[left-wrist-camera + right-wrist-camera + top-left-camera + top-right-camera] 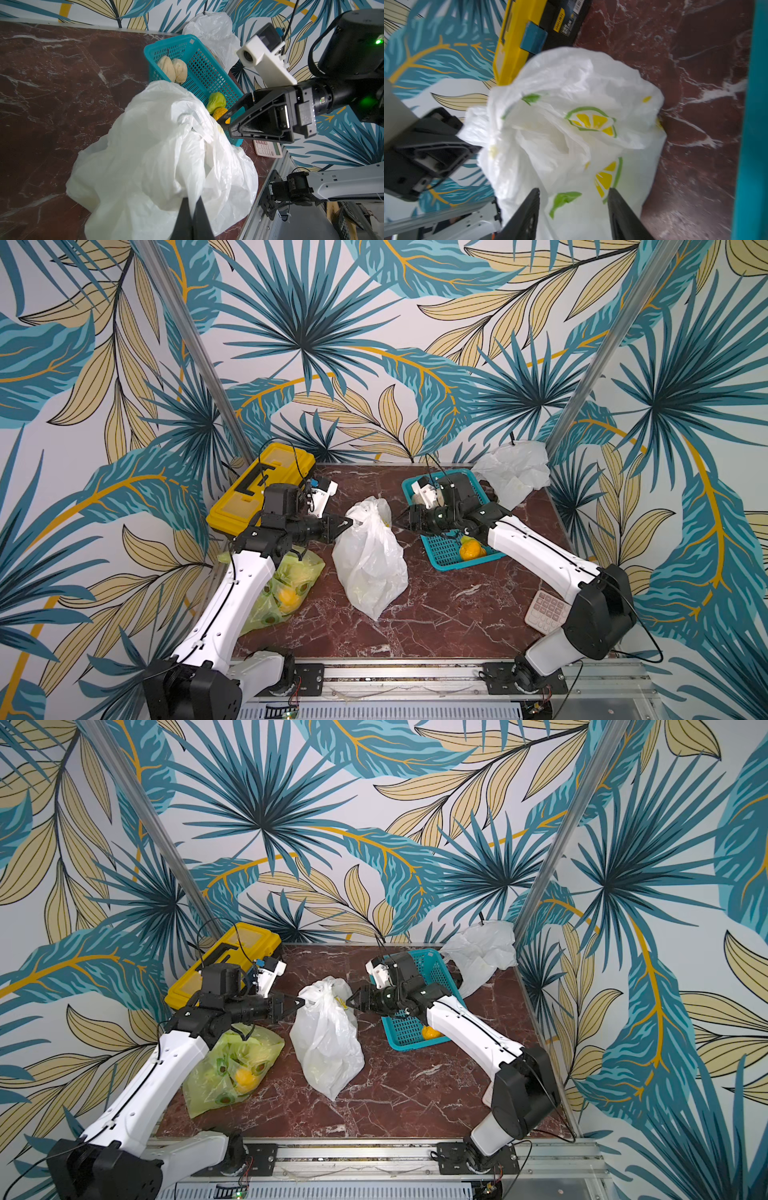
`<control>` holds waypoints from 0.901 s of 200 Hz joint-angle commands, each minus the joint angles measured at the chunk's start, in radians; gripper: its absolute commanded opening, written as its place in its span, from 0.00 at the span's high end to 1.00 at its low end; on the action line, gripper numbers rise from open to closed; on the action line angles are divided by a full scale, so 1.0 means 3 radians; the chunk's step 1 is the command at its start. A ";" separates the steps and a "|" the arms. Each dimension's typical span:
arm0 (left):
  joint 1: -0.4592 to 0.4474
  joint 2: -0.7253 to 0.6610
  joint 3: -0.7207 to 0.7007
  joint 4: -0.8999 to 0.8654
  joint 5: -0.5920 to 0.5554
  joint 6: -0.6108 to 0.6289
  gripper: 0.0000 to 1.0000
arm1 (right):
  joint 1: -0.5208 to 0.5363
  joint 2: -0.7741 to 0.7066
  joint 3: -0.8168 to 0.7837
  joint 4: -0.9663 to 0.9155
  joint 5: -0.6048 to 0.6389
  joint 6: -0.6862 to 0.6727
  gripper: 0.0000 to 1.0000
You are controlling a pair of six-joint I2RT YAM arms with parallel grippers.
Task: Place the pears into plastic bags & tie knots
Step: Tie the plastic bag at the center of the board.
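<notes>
Mid-table, our left gripper [350, 523] clamps lemon-print bag [370, 560] rim; right gripper [573, 189] jaws apart, empty — no knot yet. Green bag [291, 585] filled; pears [171, 69] left in basket [440, 549] — white bag [513, 472] unused.

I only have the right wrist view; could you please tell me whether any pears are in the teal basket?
Observer: Yes, four show in the teal basket: two cream pears, a green pear and an orange pear.
Operator: Thank you. What is the other arm doing?
Observer: The left hand is shut on the top of the lemon-print bag.
Operator: Is any bag already filled?
Observer: A lime-green bag with fruit inside lies partly under the left arm.
</notes>
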 commanded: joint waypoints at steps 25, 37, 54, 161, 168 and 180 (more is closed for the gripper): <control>0.0023 0.0043 0.0011 -0.0027 0.0033 -0.0066 1.00 | 0.0323 -0.0187 -0.0038 -0.0664 0.0347 -0.0306 0.49; 0.0023 0.0048 -0.0006 -0.0028 0.0039 -0.0088 1.00 | 0.0448 -0.0173 0.0083 -0.0736 0.0388 -0.0301 0.49; 0.0020 0.0053 -0.0030 -0.0028 0.0047 -0.0122 1.00 | 0.0652 -0.0048 0.0312 -0.0813 0.0479 -0.0274 0.49; 0.0084 -0.0019 -0.0216 -0.0028 0.0026 -0.0217 1.00 | 0.1281 0.0574 0.1441 -0.1702 0.1535 -0.0086 0.39; 0.0084 -0.0011 -0.0211 -0.0029 0.0026 -0.0222 1.00 | 0.1273 0.0522 0.1365 -0.1679 0.1509 -0.0082 0.40; 0.0084 0.0007 -0.0210 -0.0029 0.0040 -0.0227 1.00 | 0.1270 0.0430 0.1182 -0.1465 0.1435 -0.0057 0.42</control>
